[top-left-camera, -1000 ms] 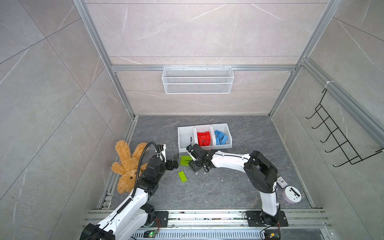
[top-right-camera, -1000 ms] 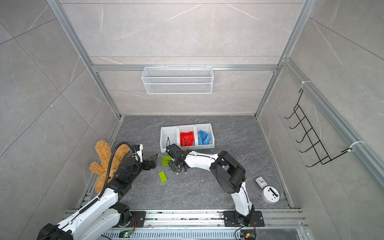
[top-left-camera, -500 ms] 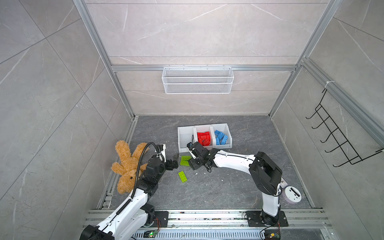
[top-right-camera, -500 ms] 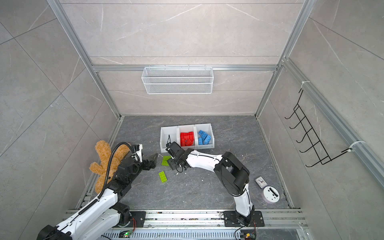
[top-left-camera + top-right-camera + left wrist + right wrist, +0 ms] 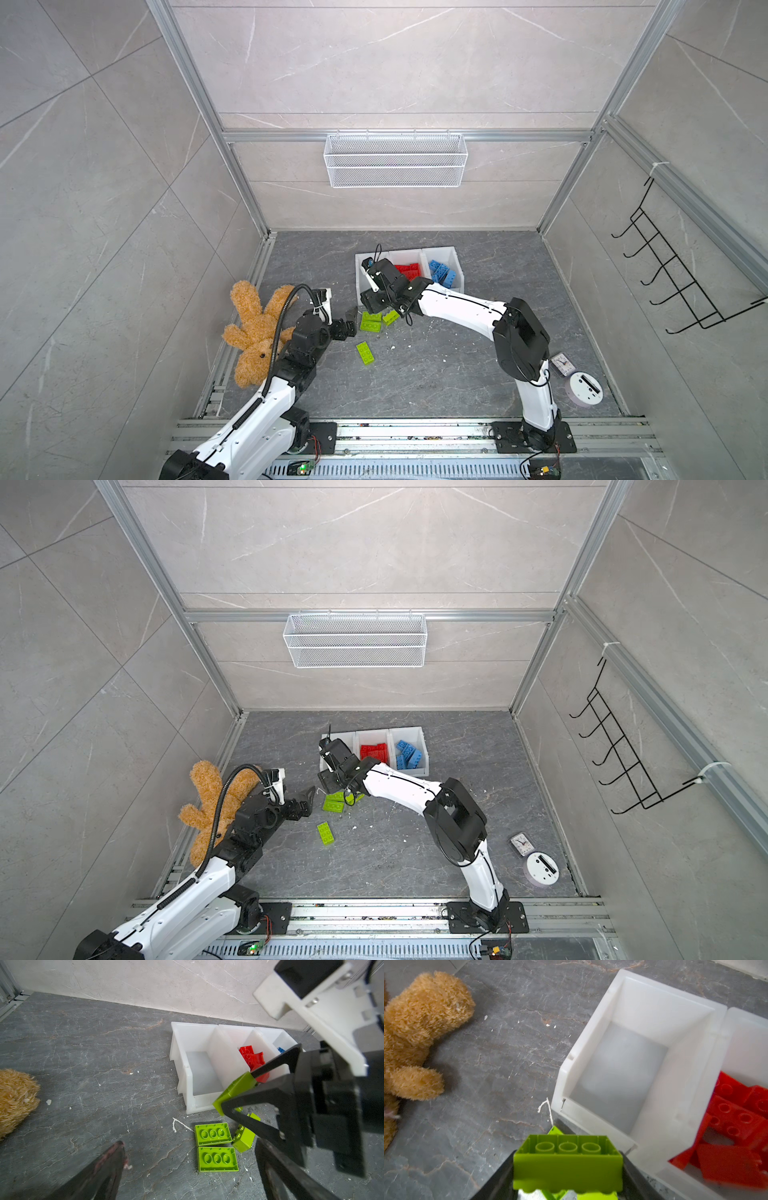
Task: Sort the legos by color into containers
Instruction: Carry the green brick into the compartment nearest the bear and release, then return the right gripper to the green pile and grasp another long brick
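The right jaws are clenched on a lime green brick [image 5: 568, 1165], gripped by its two ends with its hollow underside toward the wrist camera. It is held off the surface [image 5: 436, 374], just in front of the low lip of the leftmost bin [image 5: 593, 1028], whose bare white floor shows. Below the right jaws, two flat green bricks [image 5: 213, 1133] [image 5: 217, 1159] lie side by side, hollow side up, and a smaller green brick [image 5: 243, 1140] is tipped on its side, touching them. The left jaws are released and spread wide, just beside this cluster on its left in both top views. A fourth green brick [image 5: 365, 353] lies alone, nearer the front rail. In the row of three joined bins, the middle bin [image 5: 234, 1032] holds red bricks [image 5: 375, 752] and the right bin [image 5: 409, 729] holds blue bricks [image 5: 409, 756]. A brown plush toy [image 5: 253, 332] sprawls by the left wall.
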### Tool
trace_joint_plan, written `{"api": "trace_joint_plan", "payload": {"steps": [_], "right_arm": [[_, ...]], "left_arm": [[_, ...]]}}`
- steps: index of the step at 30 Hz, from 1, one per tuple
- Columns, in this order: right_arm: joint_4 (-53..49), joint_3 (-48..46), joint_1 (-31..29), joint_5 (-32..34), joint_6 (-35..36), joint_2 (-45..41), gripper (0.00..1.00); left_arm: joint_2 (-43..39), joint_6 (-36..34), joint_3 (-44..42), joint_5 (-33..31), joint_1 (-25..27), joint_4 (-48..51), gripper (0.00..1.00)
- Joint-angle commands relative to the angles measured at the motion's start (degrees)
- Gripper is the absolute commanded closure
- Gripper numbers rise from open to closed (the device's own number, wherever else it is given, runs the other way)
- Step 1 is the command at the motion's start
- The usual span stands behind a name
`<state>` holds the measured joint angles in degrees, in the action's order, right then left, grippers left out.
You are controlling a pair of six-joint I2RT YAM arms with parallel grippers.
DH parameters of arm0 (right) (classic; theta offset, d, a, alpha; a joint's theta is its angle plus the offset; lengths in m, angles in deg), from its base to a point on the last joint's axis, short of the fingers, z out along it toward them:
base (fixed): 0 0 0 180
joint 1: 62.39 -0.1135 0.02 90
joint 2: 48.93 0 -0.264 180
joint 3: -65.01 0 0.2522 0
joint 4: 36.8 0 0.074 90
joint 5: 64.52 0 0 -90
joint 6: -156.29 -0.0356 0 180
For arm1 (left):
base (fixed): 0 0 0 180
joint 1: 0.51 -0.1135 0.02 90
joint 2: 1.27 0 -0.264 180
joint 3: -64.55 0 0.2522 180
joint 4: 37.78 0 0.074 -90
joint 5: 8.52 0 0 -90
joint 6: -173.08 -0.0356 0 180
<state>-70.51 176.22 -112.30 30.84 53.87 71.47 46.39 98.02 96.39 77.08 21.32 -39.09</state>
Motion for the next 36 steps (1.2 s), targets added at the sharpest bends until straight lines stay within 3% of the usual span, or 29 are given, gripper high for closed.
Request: {"api": "trace_joint_plan", "payload": {"steps": [1, 12, 24, 28, 36], "right_arm": [[-2.79, 4.26, 1.63, 0.70, -0.64, 4.18, 0.35], [-6.76, 14.84, 3.42, -0.50, 0.27, 12.33, 0.34], [-8.14, 15.28, 3.44, 0.39, 1.01, 11.23, 0.16], [-5.54, 9.16, 3.46, -0.94, 1.10, 6.61, 0.16], [3.64, -12.82, 3.11, -1.27, 1.31, -6.32, 0.16]], "left_arm": [[-0.91, -0.55, 0.22, -0.23, -0.12, -1.54, 0.00], [-1.24, -0.60, 0.23, -0.16, -0.13, -1.38, 0.00], [-0.83, -0.45, 0.22, -0.09, -0.12, -1.46, 0.00], [-0.81, -0.52, 0.26, -0.11, -0.12, -1.45, 0.00], [-0.42, -0.29, 0.34, 0.19, -0.17, -1.81, 0.00]]}}
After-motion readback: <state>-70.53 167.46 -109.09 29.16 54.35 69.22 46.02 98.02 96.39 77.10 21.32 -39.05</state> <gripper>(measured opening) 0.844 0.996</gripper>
